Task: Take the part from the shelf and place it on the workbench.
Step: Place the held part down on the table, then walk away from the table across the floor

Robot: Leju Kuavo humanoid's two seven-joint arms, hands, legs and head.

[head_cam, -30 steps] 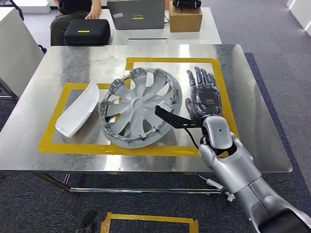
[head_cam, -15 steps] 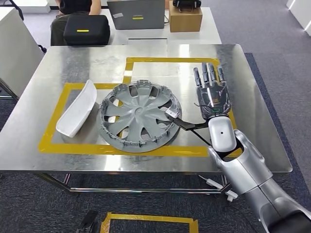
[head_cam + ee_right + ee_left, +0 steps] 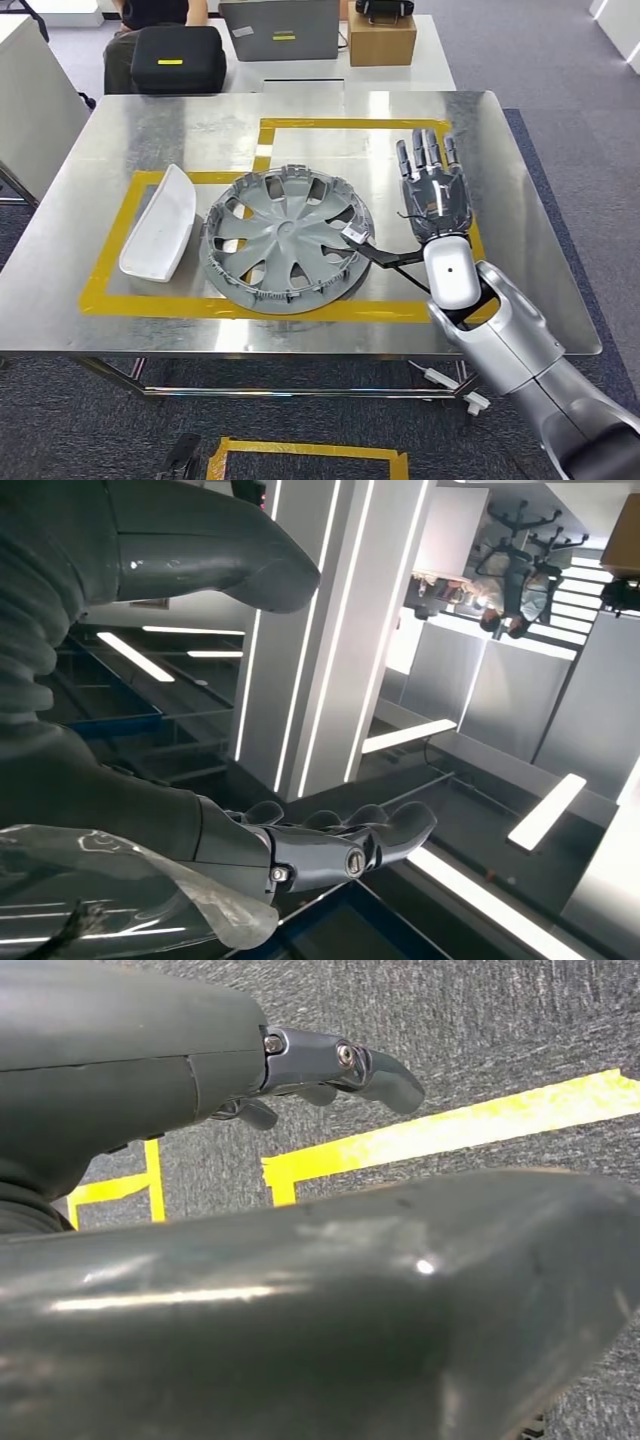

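A grey wheel cover (image 3: 287,238) lies flat on the steel workbench (image 3: 189,120), inside a yellow tape outline (image 3: 249,308). My right hand (image 3: 434,190) hovers palm down just right of the cover, its fingers spread and straight, holding nothing. A gap separates it from the cover's rim. In the right wrist view the same hand (image 3: 340,845) shows straight fingers with nothing in them. My left hand (image 3: 332,1060) hangs over grey carpet with its fingers extended and nothing in its grasp.
A white curved part (image 3: 158,225) lies left of the wheel cover, just clear of its rim. Behind the workbench, a second table holds a laptop (image 3: 279,28), a black case (image 3: 179,60) and a cardboard box (image 3: 381,35). A person (image 3: 151,12) sits there.
The wheel cover, tilted up a second ago, now lies flat on the workbench. My right hand has drawn away from it to the right and stays spread.
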